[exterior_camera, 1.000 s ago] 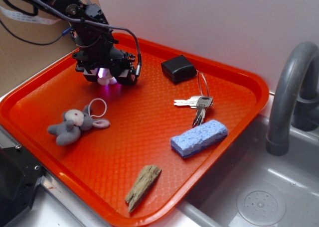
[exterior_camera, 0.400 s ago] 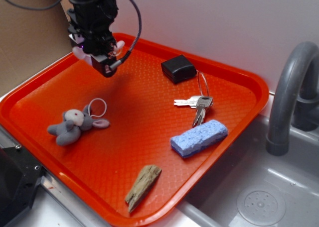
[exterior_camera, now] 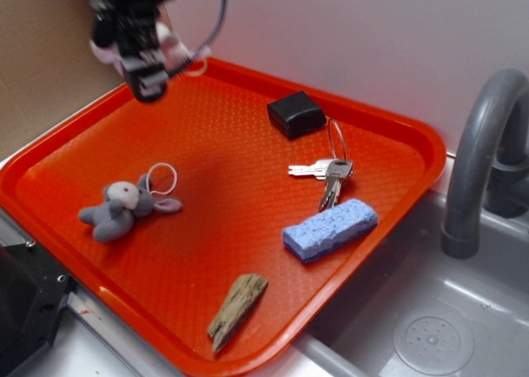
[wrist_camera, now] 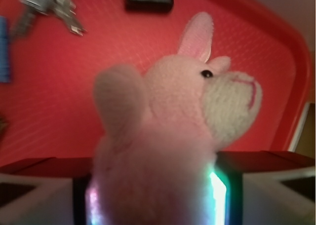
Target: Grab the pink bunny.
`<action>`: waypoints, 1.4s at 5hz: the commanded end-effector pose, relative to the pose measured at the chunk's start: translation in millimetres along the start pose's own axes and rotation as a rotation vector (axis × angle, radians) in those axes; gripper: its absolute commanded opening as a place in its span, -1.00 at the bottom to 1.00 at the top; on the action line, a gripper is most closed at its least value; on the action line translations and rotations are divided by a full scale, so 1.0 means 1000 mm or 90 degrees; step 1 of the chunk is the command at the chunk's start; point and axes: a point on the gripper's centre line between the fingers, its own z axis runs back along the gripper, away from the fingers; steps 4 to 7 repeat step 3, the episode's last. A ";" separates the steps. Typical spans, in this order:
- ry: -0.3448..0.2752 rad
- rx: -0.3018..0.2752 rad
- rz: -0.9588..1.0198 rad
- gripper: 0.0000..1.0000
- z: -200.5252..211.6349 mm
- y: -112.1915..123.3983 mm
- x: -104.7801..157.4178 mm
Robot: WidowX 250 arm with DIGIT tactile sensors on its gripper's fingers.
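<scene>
Here, pink bunny (wrist_camera: pixel 168 136) sits clamped (aloft) in end effector (exterior_camera: pixel 140 59).

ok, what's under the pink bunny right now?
Bare red tray, well below: the pink bunny is held in the air by the gripper, over the tray's far-left corner. The wrist view shows nothing else beneath it, though the bunny's own body hides the spot directly underneath.
</scene>
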 end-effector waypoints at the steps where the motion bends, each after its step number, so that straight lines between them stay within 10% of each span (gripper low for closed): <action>1: -0.195 -0.036 0.141 -1.00 0.086 0.024 -0.015; 2: -0.180 -0.041 0.170 -1.00 0.090 0.024 -0.015; 3: -0.159 -0.048 0.149 -0.26 0.084 0.027 -0.012; 7: -0.159 -0.048 0.149 -0.26 0.084 0.027 -0.012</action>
